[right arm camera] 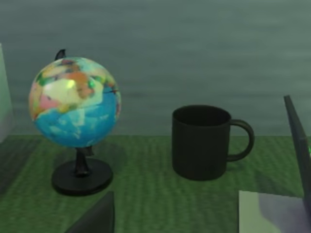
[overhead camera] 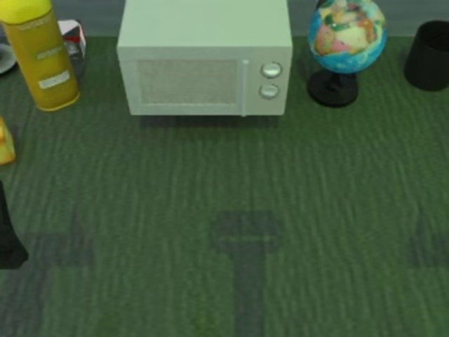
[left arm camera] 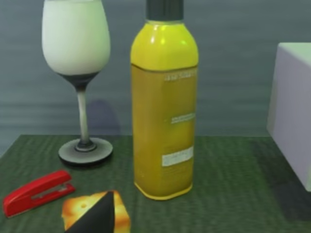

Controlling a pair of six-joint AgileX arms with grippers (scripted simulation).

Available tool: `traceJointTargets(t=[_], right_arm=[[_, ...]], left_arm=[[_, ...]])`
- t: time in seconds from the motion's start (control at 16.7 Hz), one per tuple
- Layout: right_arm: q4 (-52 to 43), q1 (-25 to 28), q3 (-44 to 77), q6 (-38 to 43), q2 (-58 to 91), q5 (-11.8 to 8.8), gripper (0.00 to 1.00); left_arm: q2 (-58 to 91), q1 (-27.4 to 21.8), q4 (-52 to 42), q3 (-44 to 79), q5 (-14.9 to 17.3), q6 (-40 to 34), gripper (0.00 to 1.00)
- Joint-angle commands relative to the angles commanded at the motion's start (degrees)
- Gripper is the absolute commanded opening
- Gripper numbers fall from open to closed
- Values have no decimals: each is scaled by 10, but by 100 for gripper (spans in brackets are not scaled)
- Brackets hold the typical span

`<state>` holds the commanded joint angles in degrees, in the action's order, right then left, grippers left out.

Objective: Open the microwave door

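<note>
The off-white microwave (overhead camera: pixel 203 56) stands at the back middle of the green mat, with its two silver knobs (overhead camera: pixel 270 81) on the right panel. The microwave door (overhead camera: pixel 186 81), with its grey mesh window, lies flush with the front. My left gripper (overhead camera: pixel 10 242) is low at the left edge, far from the door; one dark fingertip (left arm camera: pixel 97 218) shows with bare mat beside it. My right gripper (right arm camera: pixel 141 228) is outside the top view. Its single visible fingertip (right arm camera: pixel 99 216) also has bare mat beside it. A side of the microwave (left arm camera: pixel 291 121) shows in the left wrist view.
A yellow bottle (overhead camera: pixel 45 60), a wine glass (left arm camera: pixel 75 43), a red stapler (left arm camera: pixel 36 191) and an orange block (left arm camera: pixel 80 208) crowd the back left. A globe (overhead camera: pixel 347 35) and a black mug (overhead camera: pixel 428 53) stand right of the microwave. Open mat (overhead camera: pixel 231 210) lies before the door.
</note>
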<state>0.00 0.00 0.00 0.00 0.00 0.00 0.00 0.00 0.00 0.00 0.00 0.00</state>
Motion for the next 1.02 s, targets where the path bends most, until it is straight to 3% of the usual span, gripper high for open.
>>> traceJointTargets(t=[0.24, 0.48, 0.72, 1.02], right_arm=[[0, 0, 0, 0, 0, 0, 100], [0, 0, 0, 0, 0, 0, 100], [0, 0, 0, 0, 0, 0, 100], [0, 0, 0, 0, 0, 0, 100]], left_arm=[[17, -7, -13, 17, -3, -5, 100], [124, -44, -86, 119, -21, -34, 100], [322, -104, -196, 313, -50, -88, 100], [630, -194, -346, 650, -92, -173, 100]])
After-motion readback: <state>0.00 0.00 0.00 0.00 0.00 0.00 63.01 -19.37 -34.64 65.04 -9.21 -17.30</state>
